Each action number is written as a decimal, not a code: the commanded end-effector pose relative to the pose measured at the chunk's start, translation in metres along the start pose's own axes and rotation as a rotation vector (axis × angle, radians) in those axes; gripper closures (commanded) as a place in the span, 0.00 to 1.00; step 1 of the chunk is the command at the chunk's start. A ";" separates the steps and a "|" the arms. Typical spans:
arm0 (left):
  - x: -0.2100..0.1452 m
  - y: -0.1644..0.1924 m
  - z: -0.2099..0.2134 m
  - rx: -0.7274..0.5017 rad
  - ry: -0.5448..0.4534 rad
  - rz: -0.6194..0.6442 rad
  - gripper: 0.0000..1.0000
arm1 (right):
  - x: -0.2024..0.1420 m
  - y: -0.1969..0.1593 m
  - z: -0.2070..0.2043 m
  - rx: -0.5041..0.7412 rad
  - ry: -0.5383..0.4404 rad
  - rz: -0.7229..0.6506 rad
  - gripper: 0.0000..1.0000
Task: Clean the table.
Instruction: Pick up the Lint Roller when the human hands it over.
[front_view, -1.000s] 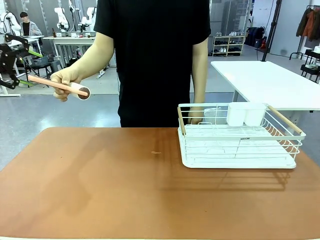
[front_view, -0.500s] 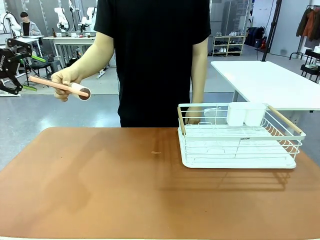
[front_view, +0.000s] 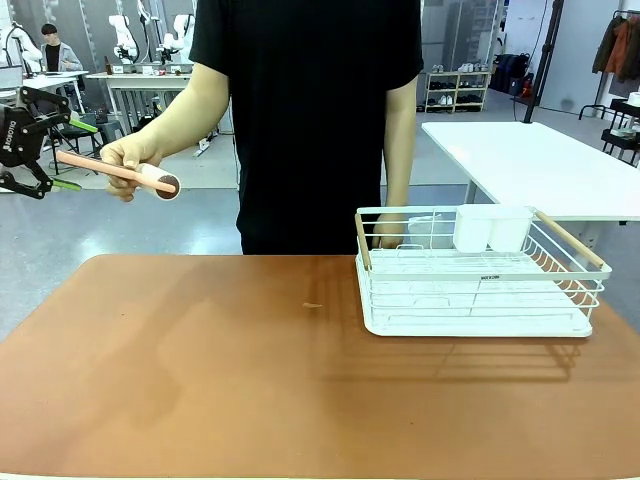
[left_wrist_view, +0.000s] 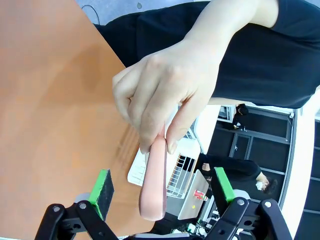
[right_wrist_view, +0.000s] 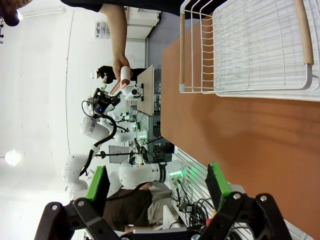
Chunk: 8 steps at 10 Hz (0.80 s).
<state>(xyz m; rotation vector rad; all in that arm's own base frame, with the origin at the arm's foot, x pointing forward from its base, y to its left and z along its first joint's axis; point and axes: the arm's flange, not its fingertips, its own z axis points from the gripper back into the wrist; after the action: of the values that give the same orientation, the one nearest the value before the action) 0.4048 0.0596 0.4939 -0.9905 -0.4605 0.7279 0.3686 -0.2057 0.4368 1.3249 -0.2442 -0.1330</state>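
Note:
The reddish-brown table (front_view: 250, 390) spreads across the front view, with a small crumb (front_view: 313, 305) near its middle. A person's hand (front_view: 128, 160) holds a lint roller by its pink handle (front_view: 105, 168) out over the table's far left corner, white roller head (front_view: 165, 184) to the right. My left gripper (front_view: 68, 155) is open, its green pads above and below the handle's free end. In the left wrist view the handle (left_wrist_view: 155, 185) lies between the pads of the gripper (left_wrist_view: 162, 186), apart from both. My right gripper (right_wrist_view: 157, 182) hangs open and holds nothing, above the table (right_wrist_view: 240, 135).
A white wire dish rack (front_view: 480, 275) with wooden handles and a white cup holder stands on the table's right half, the person's other hand behind it. A white-topped table (front_view: 540, 165) stands at the far right. The person stands at the far edge.
My left gripper has moved right toward the person's hand, so the handle's end now lies between its open fingers. The hand and roller have stayed put.

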 end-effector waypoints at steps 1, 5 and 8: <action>0.000 0.009 -0.008 -0.025 -0.019 -0.015 0.00 | -0.003 0.004 -0.001 0.011 -0.002 0.000 0.00; 0.004 0.012 -0.012 -0.048 -0.014 -0.021 0.28 | -0.003 0.004 -0.001 0.011 -0.002 0.000 0.00; 0.006 0.012 -0.012 -0.050 -0.026 -0.038 0.60 | -0.003 0.004 -0.001 0.011 -0.002 0.000 0.00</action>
<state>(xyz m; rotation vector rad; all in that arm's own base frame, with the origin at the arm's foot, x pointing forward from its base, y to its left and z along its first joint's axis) 0.4095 0.0607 0.4824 -1.0085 -0.4792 0.7050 0.3686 -0.2057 0.4368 1.3249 -0.2443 -0.1331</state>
